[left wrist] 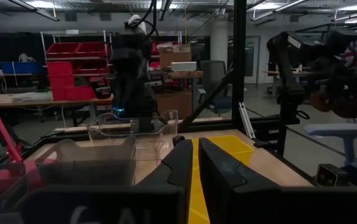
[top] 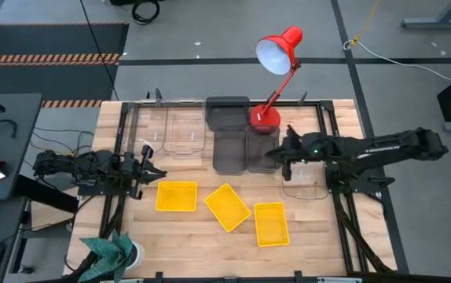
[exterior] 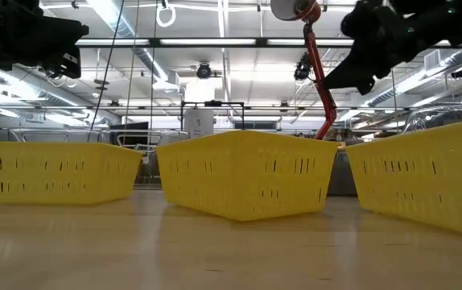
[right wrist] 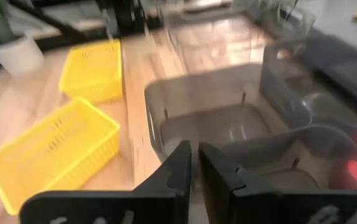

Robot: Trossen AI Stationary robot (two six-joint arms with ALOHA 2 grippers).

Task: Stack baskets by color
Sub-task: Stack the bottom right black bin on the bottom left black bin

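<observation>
Three yellow baskets (top: 177, 196) (top: 227, 207) (top: 271, 223) rest on their bottoms in a row near the table's front. Dark grey baskets (top: 227, 114) (top: 229, 151) (top: 261, 149) stand at the far middle. Clear baskets (top: 308, 179) lie at the far left (top: 182, 130) and under my right arm. My right gripper (top: 276, 153) (right wrist: 195, 149) hovers shut above the grey baskets (right wrist: 228, 118), tilted down, with nothing between its fingers. At the table's left edge my left gripper (top: 151, 171) (left wrist: 194, 144) waits, shut and holding nothing.
A red desk lamp (top: 276, 51) stands with its base (top: 265, 118) beside the grey baskets at the far side. A potted plant (top: 111, 251) sits at the near left corner. Black frame rails (top: 119, 141) run along the table's sides.
</observation>
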